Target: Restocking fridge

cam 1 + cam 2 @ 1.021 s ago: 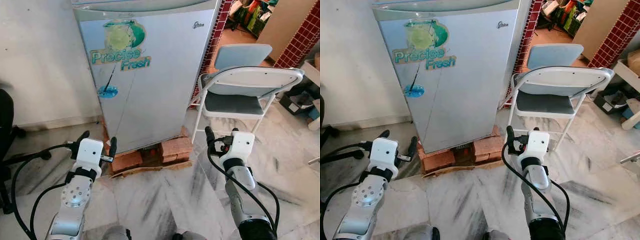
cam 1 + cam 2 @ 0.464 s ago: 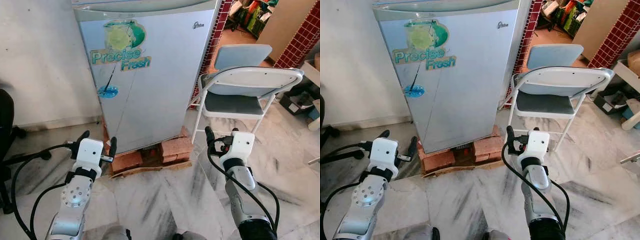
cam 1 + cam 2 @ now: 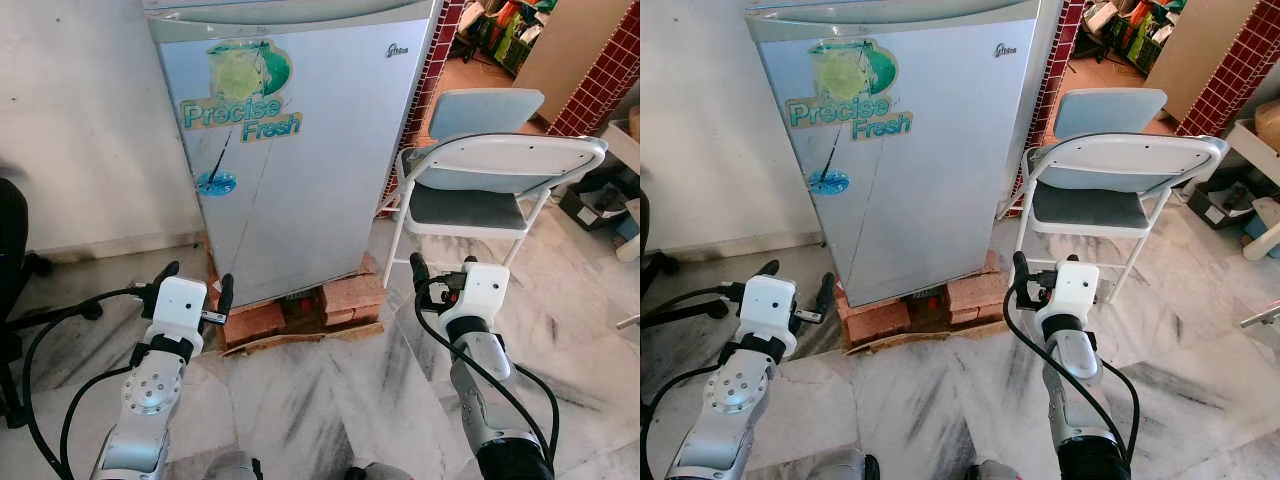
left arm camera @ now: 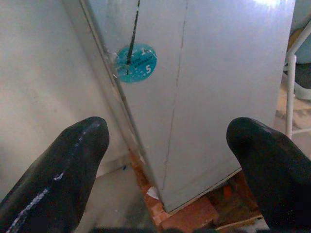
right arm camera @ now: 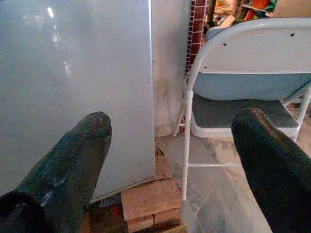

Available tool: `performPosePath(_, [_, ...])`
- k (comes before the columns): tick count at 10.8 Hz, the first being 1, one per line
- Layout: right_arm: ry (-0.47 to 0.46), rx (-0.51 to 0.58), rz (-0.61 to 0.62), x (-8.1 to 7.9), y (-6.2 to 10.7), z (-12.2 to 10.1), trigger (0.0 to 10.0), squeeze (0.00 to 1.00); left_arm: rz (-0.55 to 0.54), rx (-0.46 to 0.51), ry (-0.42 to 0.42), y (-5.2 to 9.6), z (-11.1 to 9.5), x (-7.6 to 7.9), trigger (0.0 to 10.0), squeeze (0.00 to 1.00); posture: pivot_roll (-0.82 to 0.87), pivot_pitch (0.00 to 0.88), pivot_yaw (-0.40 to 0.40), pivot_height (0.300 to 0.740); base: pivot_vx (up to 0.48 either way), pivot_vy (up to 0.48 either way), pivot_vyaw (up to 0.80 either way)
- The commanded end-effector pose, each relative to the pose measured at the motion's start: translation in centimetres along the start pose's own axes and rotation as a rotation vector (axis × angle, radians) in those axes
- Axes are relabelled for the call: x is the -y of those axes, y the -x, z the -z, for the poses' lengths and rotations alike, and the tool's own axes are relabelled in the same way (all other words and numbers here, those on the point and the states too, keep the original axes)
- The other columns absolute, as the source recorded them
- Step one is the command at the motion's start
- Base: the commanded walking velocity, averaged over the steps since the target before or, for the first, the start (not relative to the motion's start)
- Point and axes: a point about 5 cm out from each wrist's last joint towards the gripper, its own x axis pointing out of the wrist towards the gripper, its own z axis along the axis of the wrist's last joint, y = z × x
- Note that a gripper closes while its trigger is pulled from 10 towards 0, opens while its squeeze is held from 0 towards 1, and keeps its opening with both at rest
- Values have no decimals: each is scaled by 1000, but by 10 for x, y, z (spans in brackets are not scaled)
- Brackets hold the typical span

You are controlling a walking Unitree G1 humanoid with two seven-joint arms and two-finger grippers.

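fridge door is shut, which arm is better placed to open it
Probably the right. The fridge door's free edge seems to be on the chair side, nearest the open right gripper. The open left gripper hangs by the wall-side edge.

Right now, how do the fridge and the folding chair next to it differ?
The fridge is a tall silver box with its door shut and a "Precise Fresh" sticker; the folding chair is an open white frame with grey-blue seat and back. The fridge stands on bricks; the chair's legs stand on the marble floor. Both are upright, side by side.
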Motion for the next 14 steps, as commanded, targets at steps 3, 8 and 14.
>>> performPosePath(3, [1, 5, 14, 4, 0, -2, 10000, 0, -3, 0, -5, 1, 1, -1, 10000, 0, 139, 13, -42, 740, 0, 0, 0])
performPosePath(8, [45, 18, -1, 2, 4, -5, 10000, 0, -65, 15, 52, -7, -9, 0, 10000, 0, 128, 46, -63, 740, 0, 0, 0])
performPosePath(14, [50, 11, 24, 8, 5, -5, 10000, 0, -57, -17, 53, -4, -3, 0, 10000, 0, 130, 38, -64, 740, 0, 46, 0])
